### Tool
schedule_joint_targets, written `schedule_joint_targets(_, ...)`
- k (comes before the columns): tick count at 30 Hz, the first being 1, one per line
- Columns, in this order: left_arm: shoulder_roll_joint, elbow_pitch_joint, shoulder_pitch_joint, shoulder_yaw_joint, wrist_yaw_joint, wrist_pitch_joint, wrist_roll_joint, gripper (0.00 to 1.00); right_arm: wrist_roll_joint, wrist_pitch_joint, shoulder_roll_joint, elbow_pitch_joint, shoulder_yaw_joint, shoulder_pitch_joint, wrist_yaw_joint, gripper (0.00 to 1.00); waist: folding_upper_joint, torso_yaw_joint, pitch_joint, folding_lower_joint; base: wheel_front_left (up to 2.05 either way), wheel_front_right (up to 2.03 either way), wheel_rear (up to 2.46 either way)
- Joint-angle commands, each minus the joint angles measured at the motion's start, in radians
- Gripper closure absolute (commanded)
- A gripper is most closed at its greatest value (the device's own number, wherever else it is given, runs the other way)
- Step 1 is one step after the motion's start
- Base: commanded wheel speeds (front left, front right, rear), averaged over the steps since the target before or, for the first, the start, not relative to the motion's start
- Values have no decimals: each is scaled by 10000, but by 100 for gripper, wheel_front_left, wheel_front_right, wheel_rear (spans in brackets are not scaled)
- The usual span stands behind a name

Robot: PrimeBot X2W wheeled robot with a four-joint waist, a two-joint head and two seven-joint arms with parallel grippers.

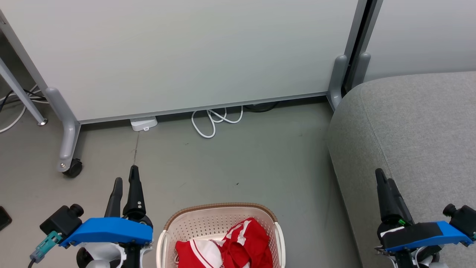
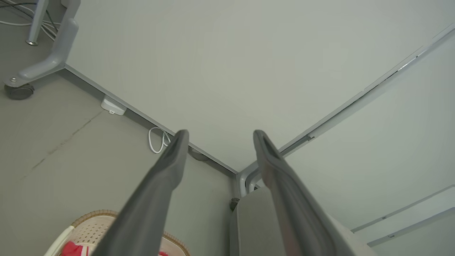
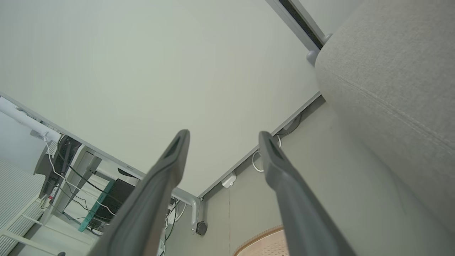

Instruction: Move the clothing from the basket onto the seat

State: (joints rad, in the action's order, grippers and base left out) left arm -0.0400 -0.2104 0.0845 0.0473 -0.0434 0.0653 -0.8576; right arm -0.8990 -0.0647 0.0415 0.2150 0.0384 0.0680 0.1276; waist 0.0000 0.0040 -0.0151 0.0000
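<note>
Red clothing (image 1: 245, 238) lies bunched in the basket (image 1: 223, 205), grey seat (image 1: 409, 123) off to its right, left gripper (image 1: 126, 174) and right gripper (image 1: 383, 176) both fingers-apart, empty.

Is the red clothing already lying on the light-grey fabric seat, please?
No, the red white-striped clothing lies inside the cream perforated plastic basket, beside the light-grey fabric seat.

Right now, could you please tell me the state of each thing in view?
basket: upright on the floor, not yet emptied.
clothing: bunched up, lying inside it.
seat: no garment on the visible part.
left gripper: open, holding nothing.
right gripper: open, holding nothing.
</note>
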Motion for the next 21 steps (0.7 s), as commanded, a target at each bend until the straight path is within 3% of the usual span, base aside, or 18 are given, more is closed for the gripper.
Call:
schedule_joint_targets(1,-80,119,286,89,44,119,363,0,377,-124,64,-158,-41,162,26,0,0,0,-3,0,0,0,0)
schedule_joint_targets(21,-97,-90,426,704,277,729,2903,0,2889,-726,83,-65,-292,237,29,0,0,36,-25,0,0,0,0)
